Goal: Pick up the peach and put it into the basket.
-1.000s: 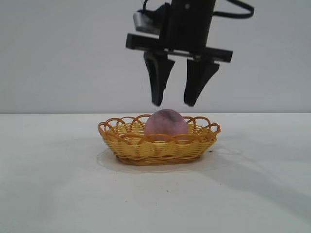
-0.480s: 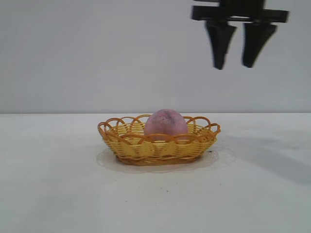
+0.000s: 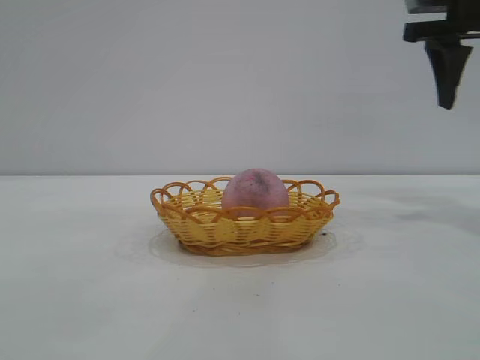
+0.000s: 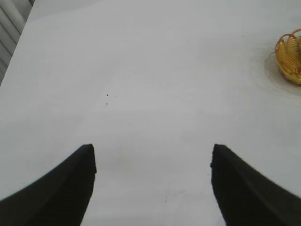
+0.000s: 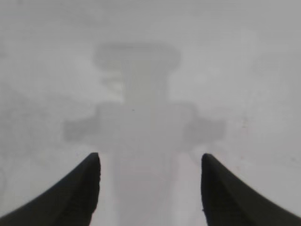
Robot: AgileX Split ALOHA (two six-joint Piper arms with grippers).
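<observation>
White tabletop and a plain grey wall make up the whole setting, with one basket (image 3: 244,222) standing on the table (image 3: 90,300) and one peach (image 3: 255,191) sitting inside it, its top rising above the looped rim. By that lie the placing looks done, and what remains is a judgement about leaving cleanly. The right gripper (image 5: 150,162) hangs high above the table, well apart from the basket and off to its right side, its claw wide and empty with only its own shadow on the bare surface below; in the exterior view just one dark finger (image 3: 447,71) shows at the picture's edge. The left gripper (image 4: 151,155) hovers over bare table, also well apart from the basket, whose rim is only glimpsed at the edge of its wrist view; its claw is wide too and holds nothing. To finish well, the right arm should travel away from the basket without dipping, so that nothing brushes the wicker or rolls the fruit. Counted: two grippers, one basket, one peach.
</observation>
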